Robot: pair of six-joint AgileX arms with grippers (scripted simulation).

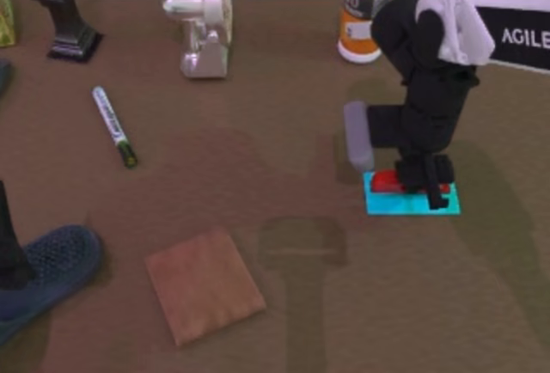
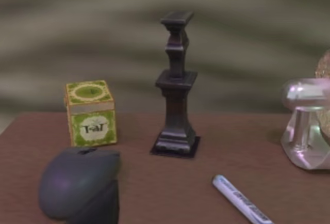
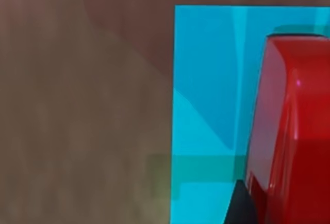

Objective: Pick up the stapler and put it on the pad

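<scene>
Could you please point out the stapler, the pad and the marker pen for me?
stapler [image 3: 289, 131]: right wrist view, its red top.
pad [image 3: 206, 69]: right wrist view, bare cyan surface beside the stapler.
marker pen [image 1: 112, 124]: top view, middle of its barrel.

The right arm [image 1: 481, 21] reaches in from the top view's right edge, its wrist bent straight down over the right half of the worktop. The right gripper [image 1: 425, 186] points downward, low against the surface. The left arm [image 1: 7, 244] sits at the left edge.
</scene>
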